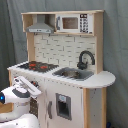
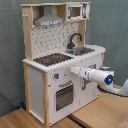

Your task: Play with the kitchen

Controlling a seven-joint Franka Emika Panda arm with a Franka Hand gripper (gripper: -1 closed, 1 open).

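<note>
While the kitchen (image 2: 60, 65) fills the left and centre of the second exterior view, the arm reaches in level from the lower right. Its gripper (image 2: 75, 70) sits at the front panel beside the oven door (image 2: 64, 96). Whether the fingers are spread or pressed together, I cannot tell.

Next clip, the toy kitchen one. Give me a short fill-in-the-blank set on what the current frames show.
1. In both exterior views, the black faucet arches over the ____.
2. The rings on the hob are coloured ____.
3. The grey hood hangs directly above the ____.
4. In the second exterior view, the robot's gripper is at the kitchen's front, just ____ the worktop edge.

Missing words: sink; red; hob; below
</note>
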